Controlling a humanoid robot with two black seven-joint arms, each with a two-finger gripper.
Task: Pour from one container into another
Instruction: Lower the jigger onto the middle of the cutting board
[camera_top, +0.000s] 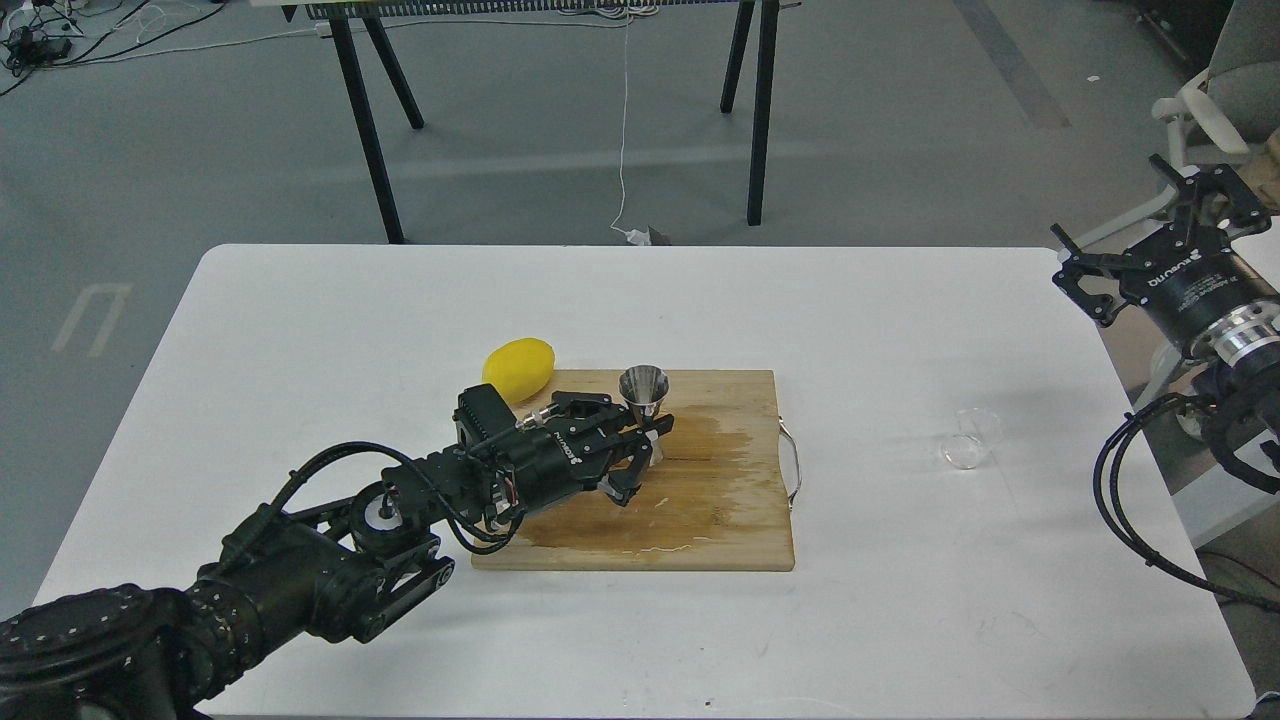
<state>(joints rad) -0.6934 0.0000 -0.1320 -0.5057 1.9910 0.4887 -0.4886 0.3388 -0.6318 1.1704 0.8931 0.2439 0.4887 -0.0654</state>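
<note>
The shiny steel jigger (643, 390) stands upright over the wooden cutting board (720, 500), its waist held between the fingers of my left gripper (645, 440), which is shut on it. Its lower cone is partly hidden by the fingers. The small clear cup (968, 440) stands upright on the white table, right of the board. My right gripper (1150, 235) hovers open off the table's right edge, well above and right of the cup, holding nothing.
A yellow lemon (518, 368) lies at the board's far left corner, just behind my left wrist. The board carries a large wet stain and has a metal handle (793, 465) on its right side. Black table legs (370, 120) stand on the floor beyond.
</note>
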